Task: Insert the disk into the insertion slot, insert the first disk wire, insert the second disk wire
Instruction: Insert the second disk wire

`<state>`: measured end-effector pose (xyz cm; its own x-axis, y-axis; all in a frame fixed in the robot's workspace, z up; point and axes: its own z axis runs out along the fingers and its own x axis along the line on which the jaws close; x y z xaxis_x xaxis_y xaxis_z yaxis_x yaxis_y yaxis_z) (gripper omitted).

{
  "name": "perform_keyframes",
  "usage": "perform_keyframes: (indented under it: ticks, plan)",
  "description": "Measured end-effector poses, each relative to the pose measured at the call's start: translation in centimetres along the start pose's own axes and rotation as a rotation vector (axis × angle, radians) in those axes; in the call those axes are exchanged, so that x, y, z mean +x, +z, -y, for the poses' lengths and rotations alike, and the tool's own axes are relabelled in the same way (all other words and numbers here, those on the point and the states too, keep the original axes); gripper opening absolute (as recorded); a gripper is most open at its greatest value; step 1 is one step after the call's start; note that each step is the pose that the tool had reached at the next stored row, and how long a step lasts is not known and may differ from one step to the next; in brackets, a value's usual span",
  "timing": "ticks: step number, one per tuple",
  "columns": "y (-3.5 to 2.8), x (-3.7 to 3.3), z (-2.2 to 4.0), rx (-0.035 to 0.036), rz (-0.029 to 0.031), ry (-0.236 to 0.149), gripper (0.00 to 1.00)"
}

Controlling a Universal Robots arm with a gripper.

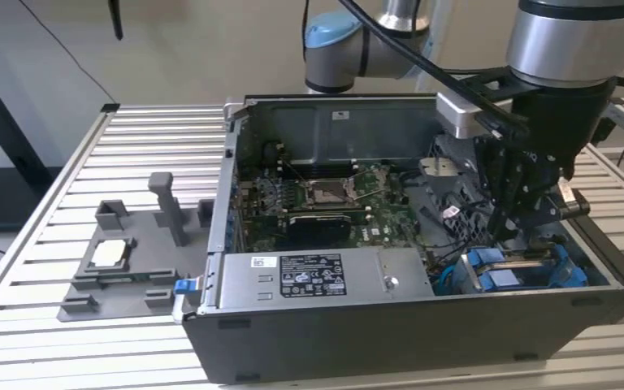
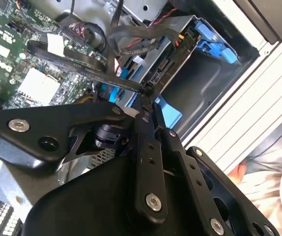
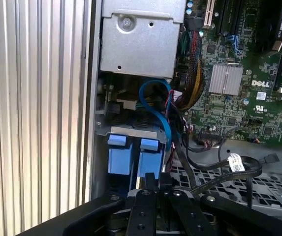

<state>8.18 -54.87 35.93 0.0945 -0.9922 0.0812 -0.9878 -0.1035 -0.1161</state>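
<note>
- The hand (image 1: 523, 231), fingers together and pinching a thin black wire (image 2: 89, 66), reaches into the open computer case (image 1: 399, 341).
- The disk (image 1: 513, 268) sits in the case's corner bay, directly below the hand.
- Loose black cables (image 3: 219, 162) crowd the motherboard (image 1: 323, 199) beside it.
- A grey stand (image 1: 127, 260) rests on the slatted desk (image 1: 84, 162) outside the case.

A silver cylindrical arm segment (image 1: 567, 36) is being shown above a black wrist housing, with a light blue joint cap (image 1: 334, 36) behind. Black cables are being routed alongside. The black end effector (image 2: 148, 110) linkages are being fastened by silver screws.
</note>
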Motion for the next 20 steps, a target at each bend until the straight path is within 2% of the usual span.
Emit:
perform_keyframes:
  ticks: [2,5,7,11,17,20]
  plan:
    - [0.05,0.30,0.21,-0.0159,0.0031,-0.001,0.16]
    - [0.14,0.70,0.55,-0.0474,0.0067,-0.003,0.16]
    - [0.25,0.88,0.90,-0.0590,0.0100,-0.004,0.16]
    - [0.48,1.12,1.58,-0.0665,0.0211,-0.003,0.16]
    - [0.88,1.26,2.20,-0.0652,0.0530,0.001,0.16]
    - [1.00,1.30,2.33,-0.0646,0.0616,0.007,0.16]
